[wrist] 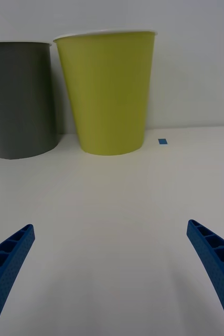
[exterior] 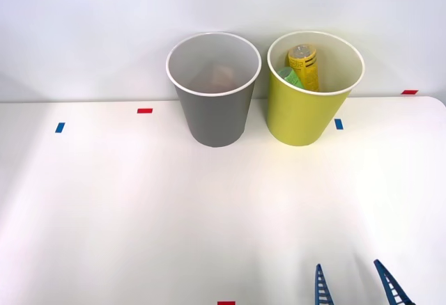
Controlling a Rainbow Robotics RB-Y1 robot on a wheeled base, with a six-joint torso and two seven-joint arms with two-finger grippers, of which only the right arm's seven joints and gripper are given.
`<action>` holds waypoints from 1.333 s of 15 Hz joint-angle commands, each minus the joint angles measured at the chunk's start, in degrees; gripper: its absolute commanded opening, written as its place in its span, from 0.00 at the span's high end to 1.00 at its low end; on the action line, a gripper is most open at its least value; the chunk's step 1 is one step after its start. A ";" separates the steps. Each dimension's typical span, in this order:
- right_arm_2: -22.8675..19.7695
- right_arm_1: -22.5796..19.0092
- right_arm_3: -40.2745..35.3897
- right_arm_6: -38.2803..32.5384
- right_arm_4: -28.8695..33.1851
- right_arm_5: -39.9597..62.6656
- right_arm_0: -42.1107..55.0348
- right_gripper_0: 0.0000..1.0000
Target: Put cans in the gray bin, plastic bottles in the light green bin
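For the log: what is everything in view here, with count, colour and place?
gray bin: 1, gray with white rim, back of the table, left of its twin; something pale reddish inside, unclear.
light green bin: 1, yellow-green with white rim, beside the gray one.
yellow bottle: 1, inside the light green bin.
green item: 1, inside the light green bin, beside the bottle.
tape marks: red and blue, scattered on the white table.
right gripper: 1, blue ribbed fingers open, near edge, holding nothing.
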 commanded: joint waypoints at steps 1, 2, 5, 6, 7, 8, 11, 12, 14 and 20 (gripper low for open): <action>-0.47 0.85 0.00 0.04 -0.38 -0.20 2.30 0.00; -0.65 0.94 0.00 0.04 -0.47 -0.11 2.65 0.00; -0.56 1.03 0.00 0.04 -0.47 -0.11 2.92 0.00; -0.56 1.03 0.00 0.04 -0.47 -0.11 2.92 0.00; -0.56 1.03 0.00 0.04 -0.47 -0.11 2.92 0.00; -0.56 1.03 0.00 0.04 -0.47 -0.11 2.92 0.00; -0.56 1.03 0.00 0.04 -0.47 -0.11 2.92 0.00; -0.56 1.03 0.00 0.04 -0.47 -0.11 2.92 0.00; -0.56 1.03 0.00 0.04 -0.47 -0.11 2.92 0.00; -0.56 1.03 0.00 0.04 -0.47 -0.11 2.92 0.00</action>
